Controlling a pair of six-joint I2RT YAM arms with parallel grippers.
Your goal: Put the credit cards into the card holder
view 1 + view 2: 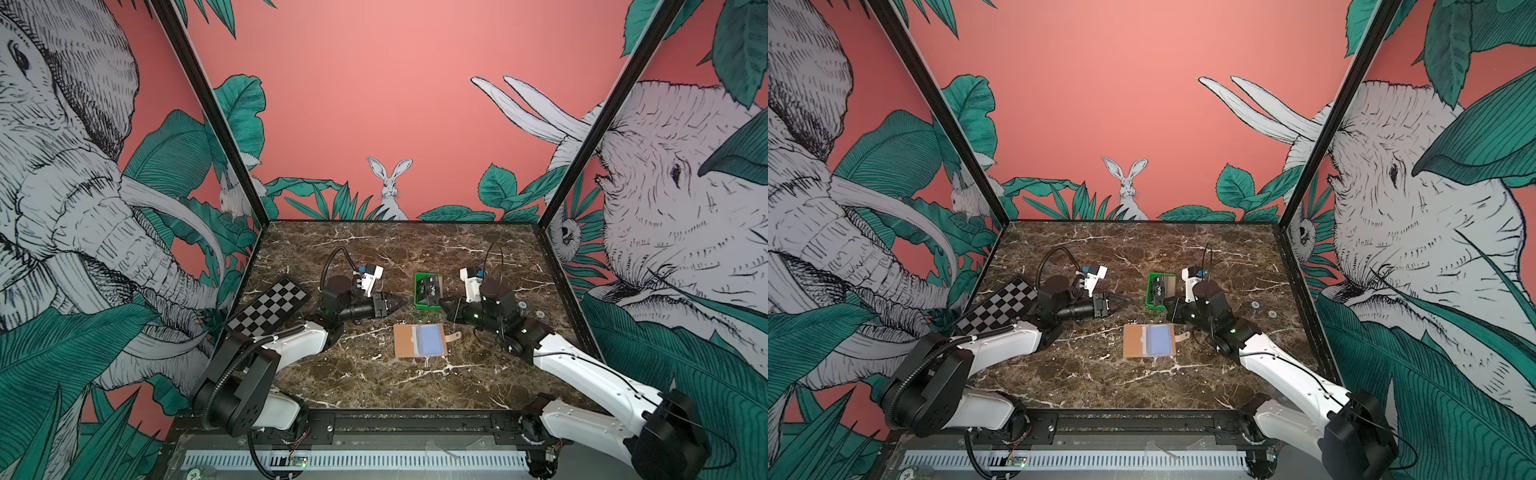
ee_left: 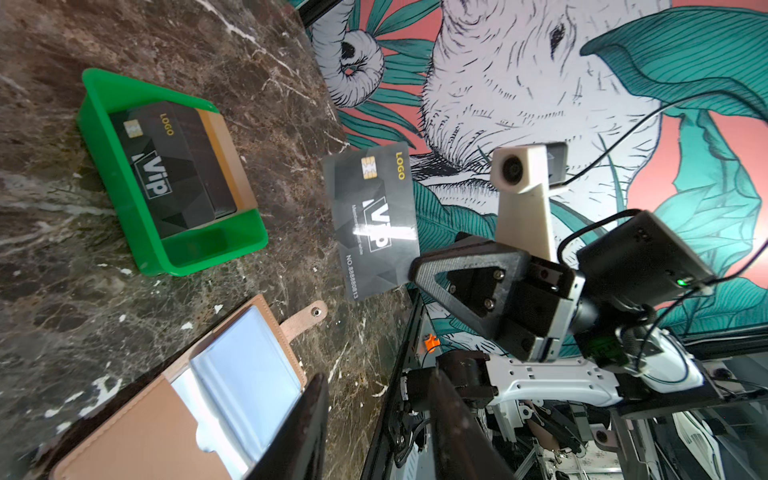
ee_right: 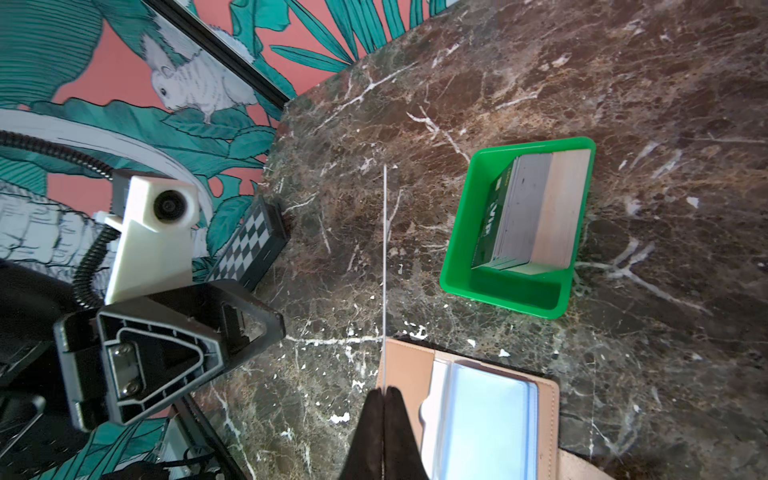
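The tan card holder (image 1: pixel 419 340) lies open on the marble, with its light blue-tinted clear pockets showing. In the left wrist view my right gripper (image 2: pixel 415 270) is shut on the edge of a black VIP card (image 2: pixel 370 220), held above the table beside the green tray (image 2: pixel 174 249). The right wrist view shows that card (image 3: pixel 385 249) edge-on, rising from the right gripper (image 3: pixel 385 390). Another VIP card (image 2: pixel 162 174) and a tan card (image 2: pixel 226 158) lie in the tray. My left gripper (image 2: pixel 380 376) is open and empty, left of the holder.
A black-and-white checkerboard (image 1: pixel 268 309) leans at the left wall. Two small round discs (image 1: pixel 521 305) sit on the table near the right wall. Both grippers (image 1: pixel 395 305) (image 1: pixel 446 305) hover just behind the holder, either side of the tray (image 1: pixel 428 307).
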